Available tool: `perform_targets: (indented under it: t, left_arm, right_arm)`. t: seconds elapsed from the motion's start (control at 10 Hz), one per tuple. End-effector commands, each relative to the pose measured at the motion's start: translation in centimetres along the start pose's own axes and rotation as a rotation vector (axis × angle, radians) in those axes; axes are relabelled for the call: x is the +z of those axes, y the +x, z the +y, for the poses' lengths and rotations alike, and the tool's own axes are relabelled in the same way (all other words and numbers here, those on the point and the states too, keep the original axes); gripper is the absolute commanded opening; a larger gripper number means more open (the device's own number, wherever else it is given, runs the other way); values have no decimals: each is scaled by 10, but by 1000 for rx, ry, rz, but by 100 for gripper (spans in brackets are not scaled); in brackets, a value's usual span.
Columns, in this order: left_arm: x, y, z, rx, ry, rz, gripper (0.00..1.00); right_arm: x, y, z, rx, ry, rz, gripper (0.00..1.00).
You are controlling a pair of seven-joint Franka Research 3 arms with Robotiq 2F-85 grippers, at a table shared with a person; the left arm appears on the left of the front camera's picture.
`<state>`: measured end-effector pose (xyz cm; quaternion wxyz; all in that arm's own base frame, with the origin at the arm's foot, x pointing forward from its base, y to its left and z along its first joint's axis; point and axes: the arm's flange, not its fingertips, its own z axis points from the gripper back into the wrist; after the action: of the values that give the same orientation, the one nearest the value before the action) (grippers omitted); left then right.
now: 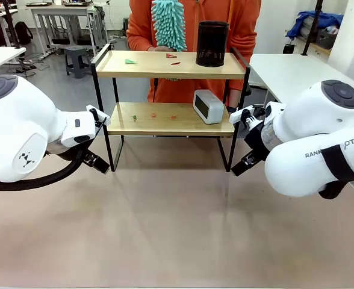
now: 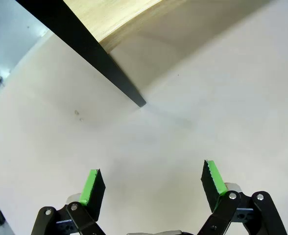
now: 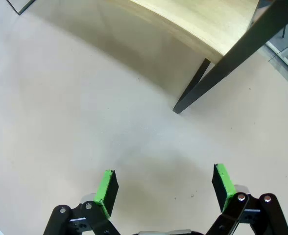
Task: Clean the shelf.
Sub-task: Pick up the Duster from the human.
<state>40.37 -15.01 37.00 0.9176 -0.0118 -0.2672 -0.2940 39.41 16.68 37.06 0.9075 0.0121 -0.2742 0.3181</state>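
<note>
The shelf (image 1: 171, 65) stands at the table's far middle, two light wooden boards in a black frame. Small green and red scraps (image 1: 130, 61) lie on its top board, and more scraps (image 1: 153, 114) on the lower one. My left gripper (image 1: 96, 161) hangs by the shelf's front left leg, my right gripper (image 1: 244, 164) by its front right leg. In the left wrist view the left gripper (image 2: 154, 188) is open over bare table, with a shelf leg (image 2: 105, 63) ahead. The right gripper (image 3: 166, 188) is open too, short of a shelf leg (image 3: 217, 73).
A black mesh cup (image 1: 212, 43) stands on the top board at the right. A white clock-like box (image 1: 208, 106) sits on the lower board. Behind the shelf a person in orange holds a teal duster (image 1: 168, 24). The near table (image 1: 177, 229) is bare.
</note>
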Motion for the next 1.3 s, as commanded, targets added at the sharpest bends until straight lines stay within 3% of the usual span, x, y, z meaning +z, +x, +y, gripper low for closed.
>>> perform_targets:
  t: [0.0, 0.1, 0.2, 0.3, 0.4, 0.5, 0.7, 0.8, 0.9, 1.0, 1.1, 1.2]
  left_arm:
    - [0, 0, 0, -1, 0, 0, 100]
    - [0, 0, 0, 0, 0, 0, 100]
    - [17, -8, -4, -31, -100, 151, 100]
    - [48, -19, -13, -125, -252, 154, 100]
    - [78, -38, -10, -143, -385, 131, 100]
    - [107, -52, 4, 67, -437, 58, 100]
    - [153, -86, 54, 379, -574, -322, 100]
    - [172, -113, 81, 512, -679, -482, 100]
    - [183, -149, 108, 697, -725, -666, 100]
    - [185, -180, 125, 819, -704, -754, 100]
    - [180, -198, 132, 912, -686, -755, 100]
    - [176, -202, 133, 898, -719, -728, 100]
  right_arm:
    - [0, 0, 0, 0, 0, 0, 100]
    - [8, -2, 5, 14, 216, 185, 100]
    - [23, -12, 5, 28, 293, 352, 100]
    - [51, -26, -8, 55, 444, 392, 100]
    - [85, -42, -27, -67, 582, 300, 100]
    - [119, -63, -55, -304, 683, 135, 100]
    - [167, -109, -107, -567, 1037, -163, 100]
    - [182, -138, -136, -752, 1105, -318, 100]
    - [191, -178, -163, -944, 1129, -529, 100]
    - [192, -211, -180, -1145, 1060, -694, 100]
    - [191, -233, -185, -1236, 977, -755, 100]
    - [189, -233, -184, -1270, 925, -744, 100]
